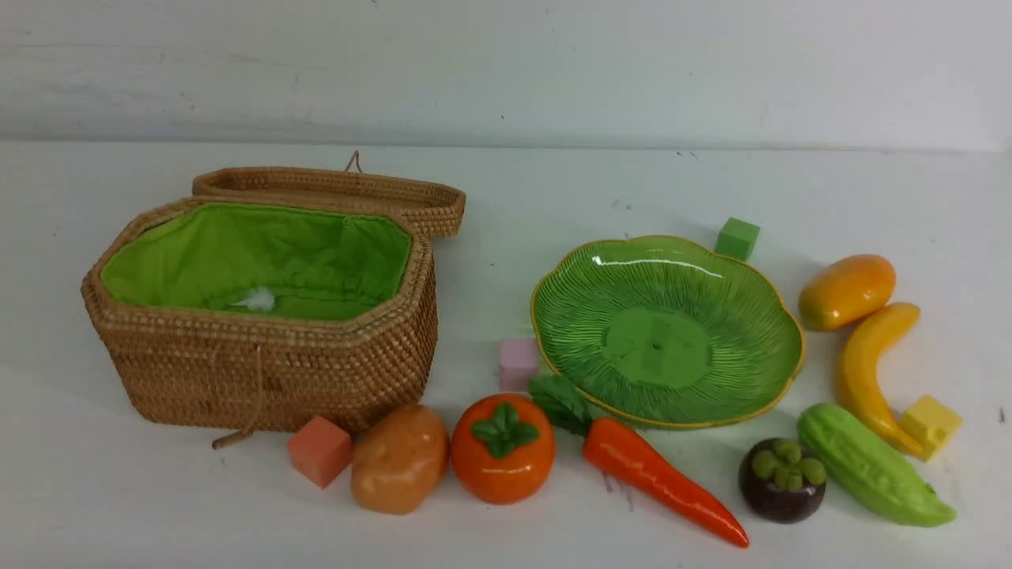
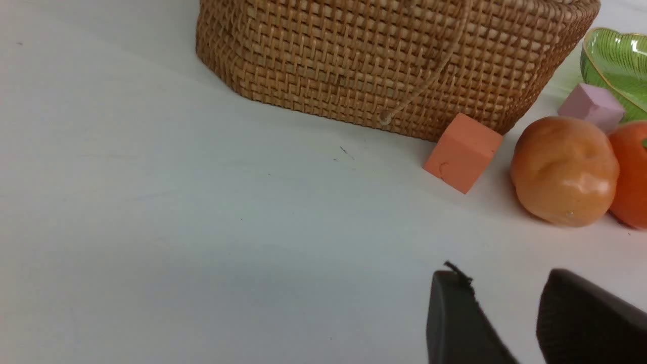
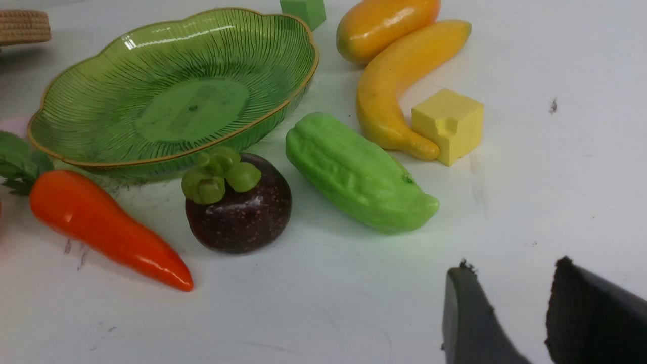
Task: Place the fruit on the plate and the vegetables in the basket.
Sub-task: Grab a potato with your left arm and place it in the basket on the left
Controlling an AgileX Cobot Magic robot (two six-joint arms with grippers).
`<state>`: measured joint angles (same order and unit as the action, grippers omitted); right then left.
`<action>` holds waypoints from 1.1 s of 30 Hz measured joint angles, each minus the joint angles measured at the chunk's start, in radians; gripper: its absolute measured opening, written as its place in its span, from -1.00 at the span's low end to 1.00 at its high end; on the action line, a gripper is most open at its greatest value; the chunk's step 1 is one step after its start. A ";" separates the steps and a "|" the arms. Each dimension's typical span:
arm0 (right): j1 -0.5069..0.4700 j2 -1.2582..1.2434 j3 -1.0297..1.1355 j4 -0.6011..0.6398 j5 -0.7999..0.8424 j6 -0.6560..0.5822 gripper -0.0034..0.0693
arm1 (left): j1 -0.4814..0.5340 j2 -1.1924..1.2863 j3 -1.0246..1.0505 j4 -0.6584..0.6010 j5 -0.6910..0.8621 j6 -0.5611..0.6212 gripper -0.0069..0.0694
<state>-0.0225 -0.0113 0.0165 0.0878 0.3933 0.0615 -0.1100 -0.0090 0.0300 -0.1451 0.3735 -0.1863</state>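
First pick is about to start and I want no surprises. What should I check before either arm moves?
1. Basket lid open: ok.
2. Plate bare for fruit: ok.
3. Left gripper open and empty: ok.
4. Right gripper open and empty: ok.
5. Room around the potato: not ok, the orange cube and persimmon crowd it on either side.
6. Potato apart from persimmon: cannot tell.

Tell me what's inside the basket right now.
The basket shows only its green lining and a small white scrap; nothing else is visible. Its near wall hides the front strip of the floor.
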 joint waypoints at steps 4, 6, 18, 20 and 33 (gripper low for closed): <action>0.000 0.000 0.000 0.000 0.000 0.000 -0.24 | 0.000 0.000 0.000 0.000 0.000 0.000 -0.19; 0.000 0.000 0.000 0.000 0.000 0.000 -0.24 | 0.000 0.000 0.000 0.000 0.000 0.000 -0.19; 0.000 0.000 0.000 0.000 0.000 0.000 -0.24 | 0.000 0.000 0.000 0.000 0.000 0.000 -0.19; 0.000 0.000 0.000 0.000 0.000 0.000 -0.24 | 0.000 0.000 0.000 0.000 0.000 0.000 -0.19; 0.000 0.000 0.000 0.000 0.000 0.000 -0.24 | 0.000 0.000 0.000 -0.034 -0.068 0.000 -0.19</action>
<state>-0.0225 -0.0113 0.0165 0.0878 0.3933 0.0615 -0.1100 -0.0090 0.0300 -0.1793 0.3057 -0.1863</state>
